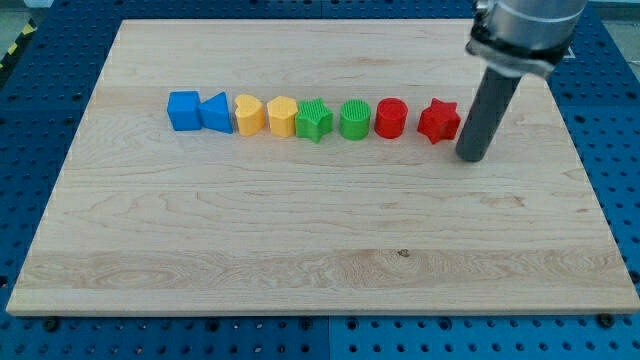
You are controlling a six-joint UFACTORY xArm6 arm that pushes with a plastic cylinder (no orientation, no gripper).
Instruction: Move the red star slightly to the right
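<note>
bench: wooden board with pale grain, its bare near half closest to the camera, resting on a blue perforated surface.
row of blocks: eight small blocks sit in a line across the upper middle of the board. from the view's left: blue cube, blue triangle, yellow heart, yellow hexagon, green star, green cylinder, red cylinder, red star.
task block: the red star is at the row's right end, a little apart from the red cylinder.
my tip: my tip rests on the board just to the right of the red star, slightly nearer the view's bottom, close to it or perhaps touching; contact cannot be made out.
hand: none is fitted. the arm ends in a plain dark rod, so nothing opens or closes and nothing is held.
risk: the tip stands on the side the star must move toward. pushing from here would likely drive the star left into the red cylinder. going round to its left risks clipping the star or the red cylinder, since the gap between them is narrow. an off-centre push may spin the star or send it too far.
writing: no brands, labels or readable text show.
</note>
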